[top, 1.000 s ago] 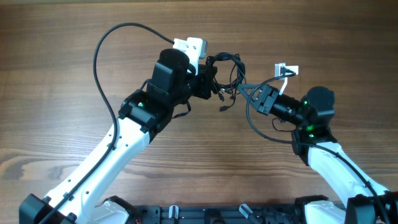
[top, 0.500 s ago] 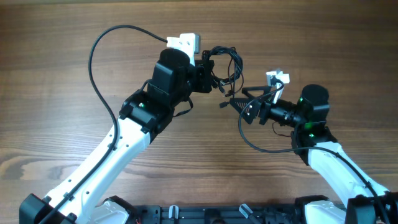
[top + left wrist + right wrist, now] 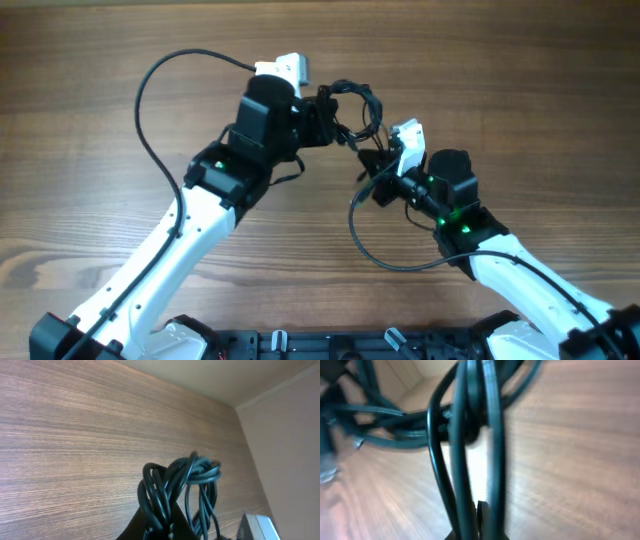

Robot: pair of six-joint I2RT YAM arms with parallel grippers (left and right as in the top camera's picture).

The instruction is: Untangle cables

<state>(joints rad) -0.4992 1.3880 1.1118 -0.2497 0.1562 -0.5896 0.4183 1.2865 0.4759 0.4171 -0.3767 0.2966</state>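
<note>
The cables [image 3: 357,104] are a tangled bundle of thin black cords held above the wooden table near its far middle. My left gripper [image 3: 330,118] is shut on the bundle's left side. In the left wrist view the loops [image 3: 181,482] rise straight out of the closed jaws [image 3: 161,529]. My right gripper [image 3: 376,166] sits just below and right of the bundle, shut on cords hanging from it. In the blurred right wrist view, the cables [image 3: 470,425] run up from between the closed fingers [image 3: 478,521].
The left arm's thick black cable [image 3: 150,110] arcs out over the table to the left. The right arm's own cable [image 3: 372,252] loops below its wrist. White camera mounts [image 3: 281,68] [image 3: 407,135] sit on both wrists. A black rail [image 3: 330,345] runs along the front edge.
My right arm has swung left and down to the bundle's lower right. My left arm has drifted slightly left and away, carrying the bundle with it.
</note>
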